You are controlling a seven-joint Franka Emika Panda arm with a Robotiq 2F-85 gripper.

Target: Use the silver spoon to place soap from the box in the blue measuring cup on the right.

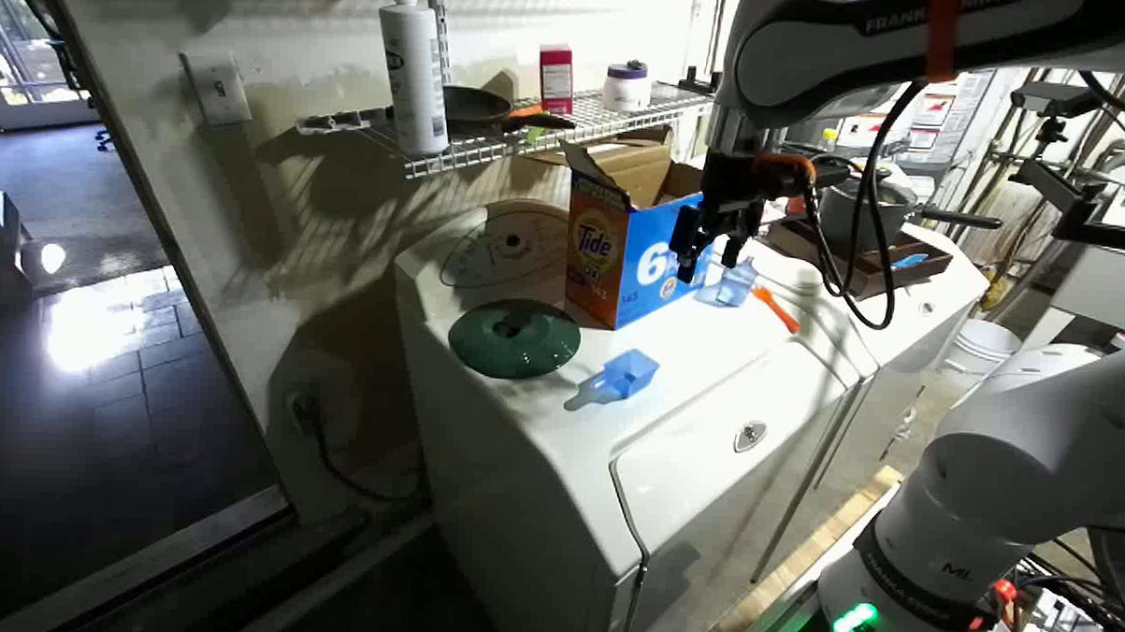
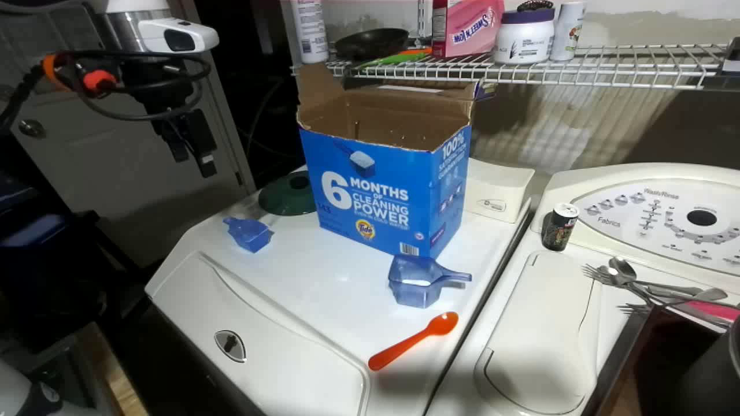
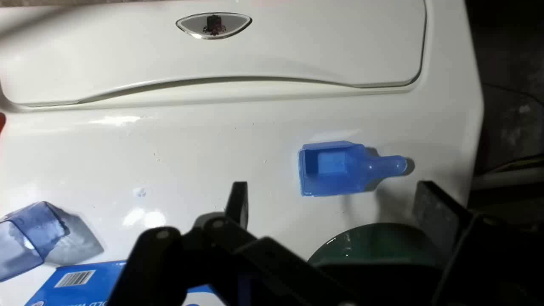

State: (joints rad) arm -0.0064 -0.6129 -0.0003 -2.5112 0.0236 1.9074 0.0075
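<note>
The box (image 2: pixel 370 196) is a brown carton with open flaps and a blue printed face (image 1: pixel 653 272). Its contents are out of sight. The mid-blue measuring cup (image 2: pixel 250 234) lies on the white machine top beside the box, also in an exterior view (image 1: pixel 631 373) and the wrist view (image 3: pixel 335 170). A paler translucent blue cup (image 2: pixel 417 283) (image 1: pixel 732 283) stands before the box. Silver spoons (image 2: pixel 621 267) lie among forks on the neighbouring machine. My gripper (image 2: pixel 195 164), also in an exterior view (image 1: pixel 709 263), is open and empty, above the machine; its fingers (image 3: pixel 333 204) frame the mid-blue cup's side from above.
A green lid (image 1: pixel 515 341) lies beside the box. An orange spoon (image 2: pixel 411 342) lies near the paler cup. A black can (image 2: pixel 559 228) stands near the cutlery. A dark tray (image 1: pixel 877 276) holds a pot. A wire shelf (image 2: pixel 578 72) with several items hangs above the box.
</note>
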